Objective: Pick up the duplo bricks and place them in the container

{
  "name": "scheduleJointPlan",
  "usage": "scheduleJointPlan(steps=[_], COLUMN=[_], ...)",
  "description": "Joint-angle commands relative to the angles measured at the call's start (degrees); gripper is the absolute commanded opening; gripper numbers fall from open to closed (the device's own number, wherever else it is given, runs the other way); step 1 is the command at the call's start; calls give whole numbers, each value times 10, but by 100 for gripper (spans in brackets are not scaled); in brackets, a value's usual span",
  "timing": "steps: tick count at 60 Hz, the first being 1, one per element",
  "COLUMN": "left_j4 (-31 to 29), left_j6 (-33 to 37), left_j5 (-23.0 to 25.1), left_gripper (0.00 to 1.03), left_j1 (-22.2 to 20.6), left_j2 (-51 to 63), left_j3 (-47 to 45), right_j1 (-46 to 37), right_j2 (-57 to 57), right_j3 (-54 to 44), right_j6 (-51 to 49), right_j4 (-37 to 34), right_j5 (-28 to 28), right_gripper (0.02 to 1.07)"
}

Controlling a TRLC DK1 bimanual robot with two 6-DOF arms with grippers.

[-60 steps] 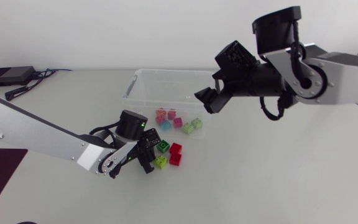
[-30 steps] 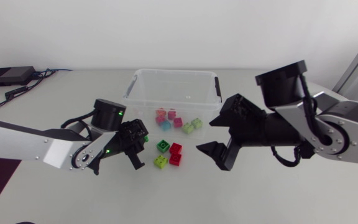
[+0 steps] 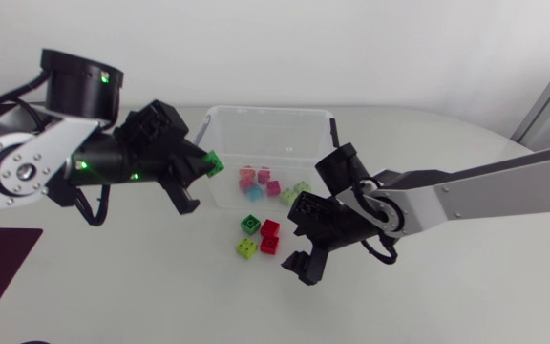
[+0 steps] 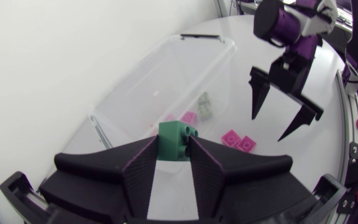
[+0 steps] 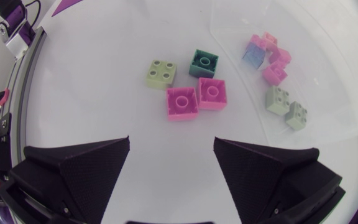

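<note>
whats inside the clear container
Pink bricks, a blue brick and two pale green bricks lie in the container near its front. The left gripper hides its left side.

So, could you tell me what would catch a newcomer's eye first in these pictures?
The left gripper, in the air by the clear container, is shut on a green brick. Opposite it, the right gripper is open low beside a cluster of loose bricks on the table in front of the container.
</note>
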Motion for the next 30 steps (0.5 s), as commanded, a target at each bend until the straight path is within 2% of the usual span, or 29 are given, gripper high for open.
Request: scheduleJointPlan(steps=[1, 12, 24, 30], left_j4=[-17, -23, -22, -22], left_j6=[-20, -25, -41, -43], left_j5=[22, 43, 103, 118], left_gripper=[26, 26, 26, 26], left_j1=[13, 18, 50, 61], left_j2=[-1, 29, 87, 115], left_j3=[46, 100, 152, 172], right_j1=[8, 8, 6, 8], right_j2=[33, 83, 102, 105], right_j3=[31, 75, 99, 110], right_j6=[-10, -10, -16, -20], right_j4=[9, 4, -15, -37], right_j5=[2, 6, 5, 5], right_gripper=[99, 99, 99, 98])
